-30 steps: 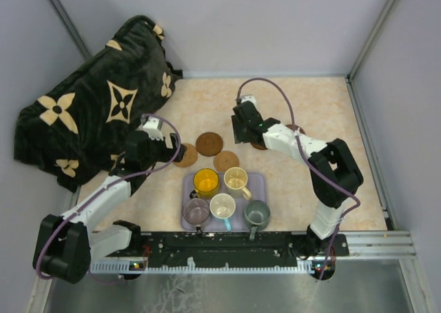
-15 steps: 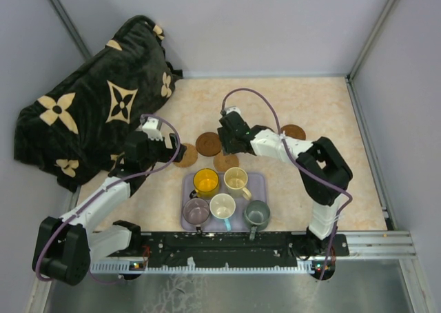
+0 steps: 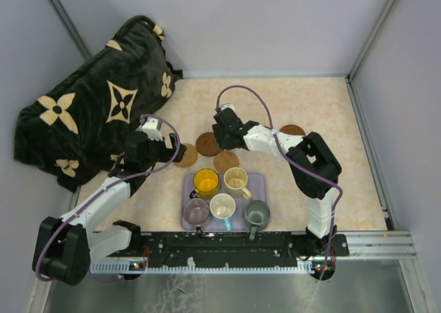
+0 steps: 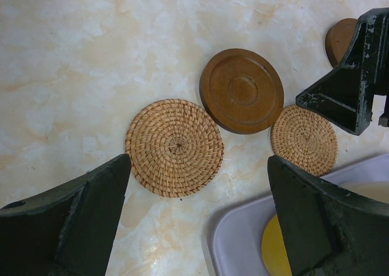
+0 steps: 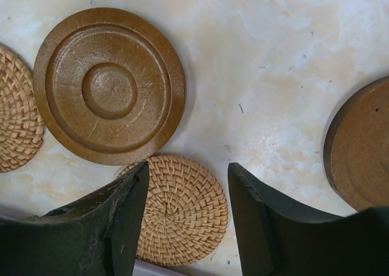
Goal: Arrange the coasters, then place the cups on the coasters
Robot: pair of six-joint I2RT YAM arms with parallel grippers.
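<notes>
From above, the lavender rectangular plastic tray holds all five cups, with the yellow-orange handled mug and the cream handled mug in its far row. No cup is on a coaster yet, so arranging the coasters is likely the step in hand. Most of the coasters crowd just beyond the tray's far edge, probably too close together for mugs. Bare marbled tabletop lies open far-right of the tray, where one brown wooden disc sits apart. The right gripper hangs beyond the far edge.

In the left wrist view, the left gripper hovers with its jaws wide apart and empty. Below it is a round woven rattan coaster beyond the tray's far-left corner, beside the dark ringed wooden coaster.

In the right wrist view, the right gripper has its fingers partly apart around nothing. It hovers over the smaller woven coaster nearest the tray's rim, perhaps to draw it clear, and that rim leaves little room.
</notes>
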